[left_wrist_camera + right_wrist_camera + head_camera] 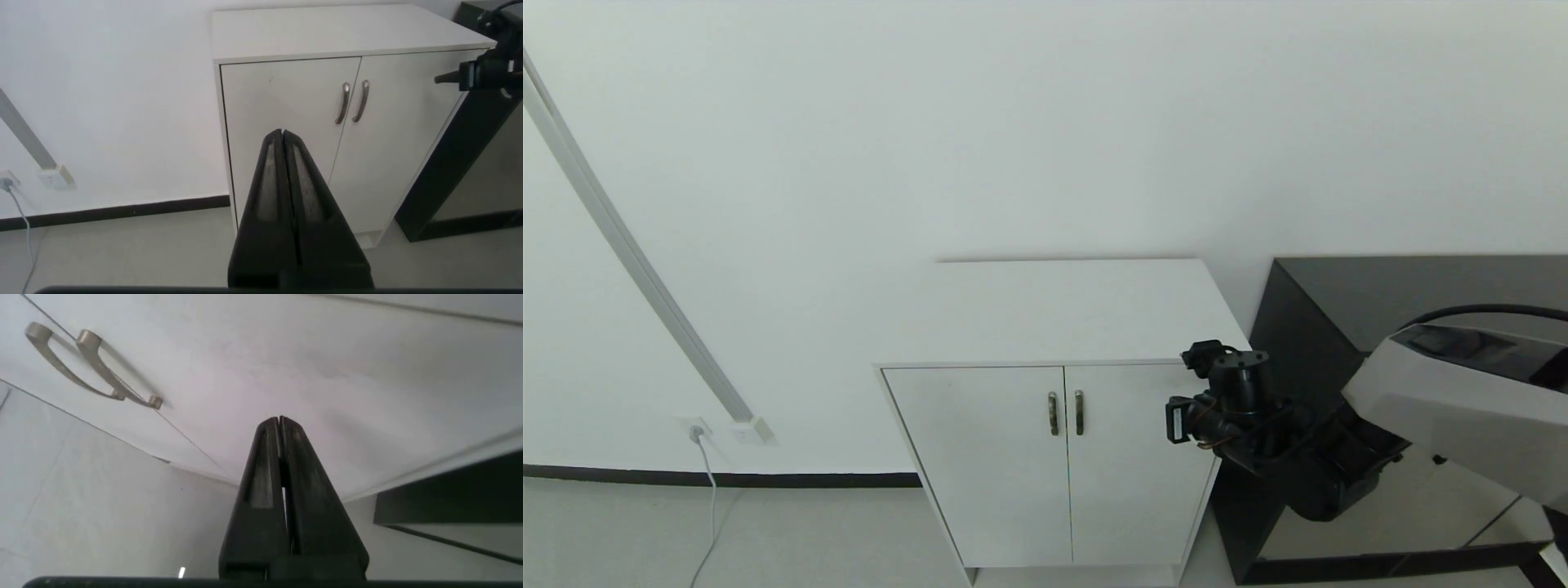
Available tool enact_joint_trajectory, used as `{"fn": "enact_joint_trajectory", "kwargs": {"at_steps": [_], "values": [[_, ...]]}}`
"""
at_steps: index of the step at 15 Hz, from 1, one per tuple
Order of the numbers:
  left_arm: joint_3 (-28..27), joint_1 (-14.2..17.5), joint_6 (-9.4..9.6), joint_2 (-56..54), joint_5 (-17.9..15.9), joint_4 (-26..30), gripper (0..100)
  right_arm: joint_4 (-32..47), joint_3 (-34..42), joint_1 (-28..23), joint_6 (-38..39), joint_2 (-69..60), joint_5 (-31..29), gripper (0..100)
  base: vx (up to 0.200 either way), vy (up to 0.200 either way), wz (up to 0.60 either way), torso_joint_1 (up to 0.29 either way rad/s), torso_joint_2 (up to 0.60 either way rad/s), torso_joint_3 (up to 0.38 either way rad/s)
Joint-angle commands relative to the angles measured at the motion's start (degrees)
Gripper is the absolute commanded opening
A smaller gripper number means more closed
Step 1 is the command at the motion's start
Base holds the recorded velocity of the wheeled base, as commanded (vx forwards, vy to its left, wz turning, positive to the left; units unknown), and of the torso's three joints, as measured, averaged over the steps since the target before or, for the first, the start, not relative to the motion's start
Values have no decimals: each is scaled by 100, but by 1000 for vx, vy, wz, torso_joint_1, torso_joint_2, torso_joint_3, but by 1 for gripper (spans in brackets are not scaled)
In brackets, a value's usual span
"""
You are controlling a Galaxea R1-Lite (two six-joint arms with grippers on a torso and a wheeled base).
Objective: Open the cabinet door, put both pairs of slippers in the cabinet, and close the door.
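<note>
1. Wall (1045,122): plain white, behind everything else.
2. Floor (768,539): pale grey, meeting the wall along a black skirting band (719,478).
3. Cabinet (1062,310): white and low with a flat top. It stands on the floor with its back to the wall.
4. Black unit (1339,302): dark and glossy, about as tall as the cabinet. It stands just beside the cabinet on the robot's right.
5. Cabinet doors: left door (980,465) and right door (1135,490). Both are shut, flush with the front, and meet at a centre seam.
6. Cable duct (621,237): a pale strip running slantwise down the wall and ending near the skirting, well to the left of the cabinet.
7. Right hand (280,423): black, with its fingers pressed together and holding nothing. It is raised before the right door near the cabinet's right edge, apart from the handles.
8. Left hand (282,135): black, with its fingers closed against each other and empty. It points at the cabinet front from farther back, above the floor.
9. Door handles: left handle (1053,413) and right handle (1079,412). They are metal bow pulls, upright, set side by side on either side of the seam in the upper half of the doors.
10. Wall socket (696,428): white, at the foot of the duct, with a plug in it.
11. Cord (712,506): pale, hanging from the socket to the floor.
</note>
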Motion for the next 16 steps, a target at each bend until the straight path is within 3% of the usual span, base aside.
{"fn": "enact_joint_trajectory", "kwargs": {"at_steps": [1,9,16], "values": [[1,1,-7,7,2,2,0,-132,460,-64,-5,-593,-74,0,0,0,0,0,0,0],[1,1,2,7,2,-7,0,-782,2842,-1338,-427,-2518,-109,0,0,0,0,0,0,0],[1,1,-7,7,2,-7,0,-730,4099,-2182,-884,-4047,454,0,0,0,0,0,0,0]]}}
